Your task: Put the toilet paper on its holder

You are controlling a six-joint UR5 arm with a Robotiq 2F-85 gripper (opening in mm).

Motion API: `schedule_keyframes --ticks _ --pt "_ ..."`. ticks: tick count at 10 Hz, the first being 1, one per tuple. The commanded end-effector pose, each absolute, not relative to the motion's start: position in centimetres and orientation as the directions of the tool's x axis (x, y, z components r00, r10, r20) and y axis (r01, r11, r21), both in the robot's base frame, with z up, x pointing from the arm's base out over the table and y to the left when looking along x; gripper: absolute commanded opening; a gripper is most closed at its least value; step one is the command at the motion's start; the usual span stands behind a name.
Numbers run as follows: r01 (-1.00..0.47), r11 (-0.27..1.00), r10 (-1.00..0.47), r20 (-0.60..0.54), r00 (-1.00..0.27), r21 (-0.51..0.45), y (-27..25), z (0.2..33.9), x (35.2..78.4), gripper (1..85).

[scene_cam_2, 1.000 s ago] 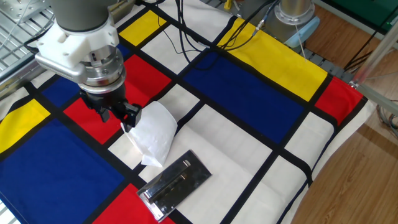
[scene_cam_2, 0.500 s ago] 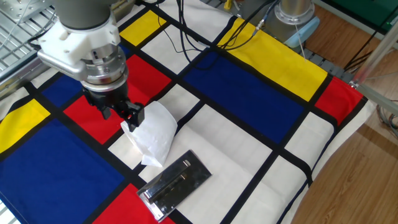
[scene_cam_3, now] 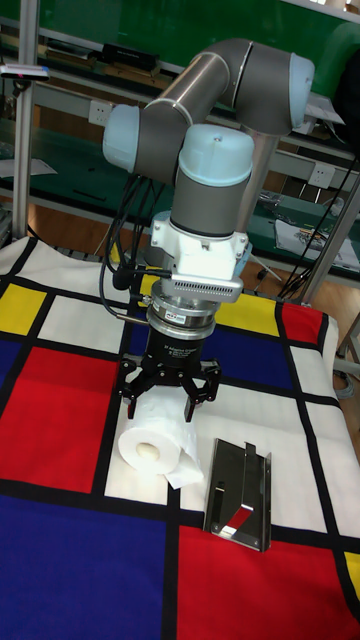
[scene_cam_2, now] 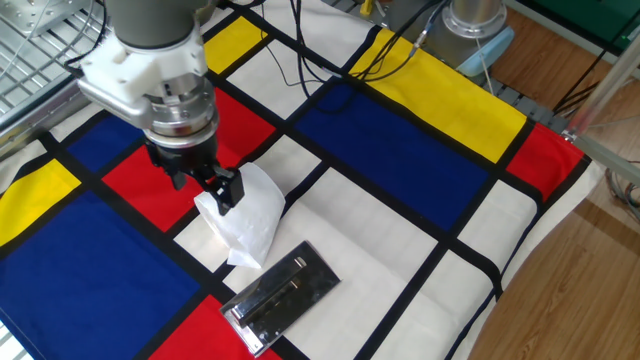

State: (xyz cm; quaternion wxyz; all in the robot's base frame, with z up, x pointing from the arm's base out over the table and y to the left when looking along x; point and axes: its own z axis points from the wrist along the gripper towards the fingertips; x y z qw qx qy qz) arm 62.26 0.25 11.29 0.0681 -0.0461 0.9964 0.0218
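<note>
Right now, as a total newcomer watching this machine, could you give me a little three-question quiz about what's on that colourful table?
1. True or false: the toilet paper roll already sits on the chrome holder.
2. The claw is: A) spread open above the roll, B) gripping the holder, C) off the table.
3. What colour is the cloth patch under most of the holder in the tall fixed view?

Key: 1 false, the roll lies on the cloth beside the holder. 2 A. 3 White.

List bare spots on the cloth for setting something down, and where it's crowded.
Free: the blue panel right of the gripper; the white panels right of the holder. Crowded: toilet paper, gripper and holder cluster; cables cross the far edge.
</note>
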Motion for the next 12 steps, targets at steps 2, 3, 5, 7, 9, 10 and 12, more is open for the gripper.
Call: schedule_keyframes --ticks 2,3,5,7,9,10,12 --pt "-0.156 0.987 -0.148 -0.162 -0.976 0.04 0.86 11.16 62.43 81.7" --pt "-0.156 0.987 -0.15 -0.159 -0.976 0.027 0.51 11.13 62.39 81.3" --pt "-0.162 0.987 -0.157 -0.156 -0.975 0.02 0.35 11.12 62.35 80.7" --pt "-0.161 0.987 -0.156 -0.159 -0.975 0.018 0.31 11.13 62.43 80.7" --pt "-0.153 0.988 -0.15 -0.155 -0.977 0.011 0.08 11.11 62.35 80.3" --pt "-0.153 0.988 -0.15 -0.158 -0.976 0.01 0.08 11.12 62.43 80.3" --pt "-0.153 0.988 -0.148 -0.159 -0.976 0.021 0.35 11.13 62.43 80.3"
